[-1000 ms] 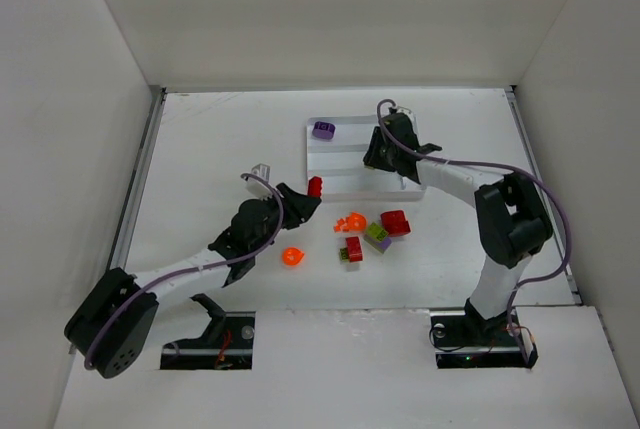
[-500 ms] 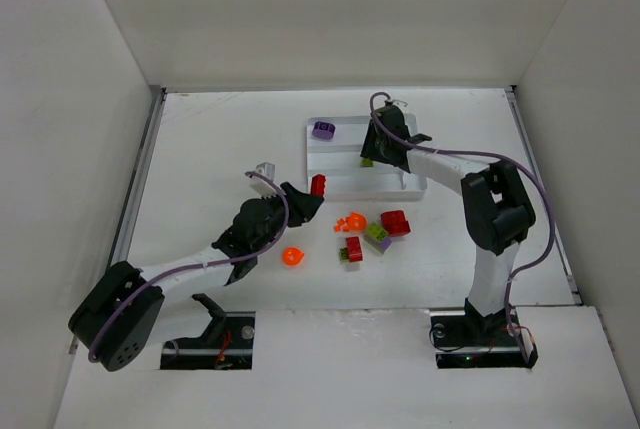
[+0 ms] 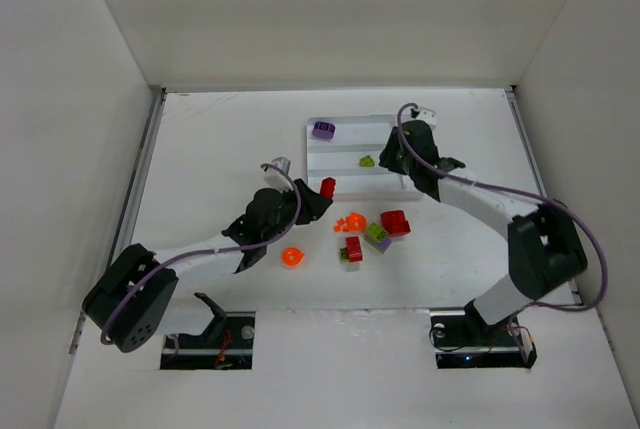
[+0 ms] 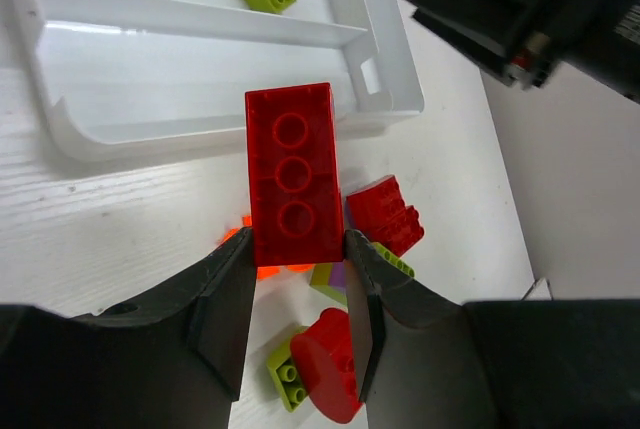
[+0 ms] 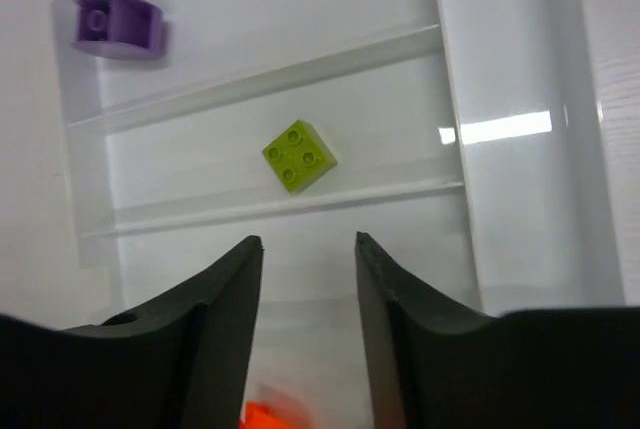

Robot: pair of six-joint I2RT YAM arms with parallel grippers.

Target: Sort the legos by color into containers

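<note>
My left gripper (image 3: 325, 192) is shut on a long red brick (image 3: 327, 186) and holds it above the table just in front of the white tray (image 3: 312, 164). In the left wrist view the red brick (image 4: 292, 174) stands between the fingers, over the tray's near rim (image 4: 230, 134). A purple brick (image 3: 323, 130) lies in the far slot and a lime green brick (image 3: 367, 160) in the middle slot. My right gripper (image 3: 392, 161) is open and empty above the tray's right part. In the right wrist view it (image 5: 308, 244) hangs over the near slot, short of the green brick (image 5: 298, 156).
Loose pieces lie in front of the tray: orange bits (image 3: 350, 221), a red brick (image 3: 394, 222), a green and purple brick (image 3: 377, 237), a red and green piece (image 3: 352, 249). An orange round piece (image 3: 291, 257) lies beside my left arm.
My right gripper has left the green brick in the middle slot and drawn back to the right. My left gripper has carried the red brick a little right, toward the tray.
</note>
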